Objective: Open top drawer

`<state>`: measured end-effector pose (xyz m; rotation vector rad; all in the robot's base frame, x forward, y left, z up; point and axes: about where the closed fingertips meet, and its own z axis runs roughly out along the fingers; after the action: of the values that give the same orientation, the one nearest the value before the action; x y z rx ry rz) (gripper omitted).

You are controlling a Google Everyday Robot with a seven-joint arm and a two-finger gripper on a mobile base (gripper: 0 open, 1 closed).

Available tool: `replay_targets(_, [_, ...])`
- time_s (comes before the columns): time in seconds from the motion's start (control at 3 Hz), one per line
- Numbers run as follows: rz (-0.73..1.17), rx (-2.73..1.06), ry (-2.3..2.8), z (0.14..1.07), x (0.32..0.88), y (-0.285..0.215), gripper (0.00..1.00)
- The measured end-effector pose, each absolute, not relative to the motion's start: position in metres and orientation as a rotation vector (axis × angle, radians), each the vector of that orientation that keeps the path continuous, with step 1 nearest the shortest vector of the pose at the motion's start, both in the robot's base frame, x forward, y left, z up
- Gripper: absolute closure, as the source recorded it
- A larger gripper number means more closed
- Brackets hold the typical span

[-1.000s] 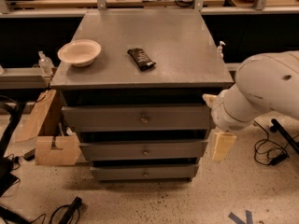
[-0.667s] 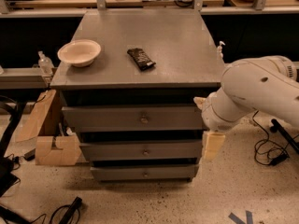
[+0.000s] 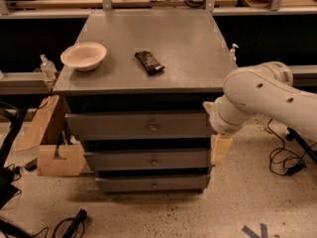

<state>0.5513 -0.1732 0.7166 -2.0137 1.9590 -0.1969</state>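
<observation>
The top drawer [image 3: 141, 125] is the widest grey front, just under the cabinet top, with a small round metal knob [image 3: 152, 127] at its centre. It looks pushed in. Two narrower grey drawer fronts [image 3: 151, 160] sit below it. My white arm [image 3: 262, 100] reaches in from the right, and its bent joint is next to the drawer's right end. My gripper [image 3: 220, 149] hangs as a pale beige piece below that joint, beside the right edge of the middle drawer, well right of the knob. It holds nothing that I can see.
A cream bowl [image 3: 83, 55] and a dark snack bar [image 3: 149, 62] lie on the grey cabinet top [image 3: 198, 48]. A cardboard box [image 3: 54, 152] stands on the floor at the left. Cables [image 3: 285, 160] lie on the floor at the right. Benches run behind.
My arm has swung left, toward the right side of the cabinet, carrying the gripper with it. The drawers, bowl and bar have not moved.
</observation>
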Motion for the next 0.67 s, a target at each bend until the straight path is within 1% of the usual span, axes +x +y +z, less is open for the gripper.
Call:
replay_targets(0.33, [-0.236,-2.037,1.959,0.703,0.578,-0.177,0.0])
replay_targets(0.67, [-0.235,-2.052,1.965,0.692,0.592,-0.176,0.0])
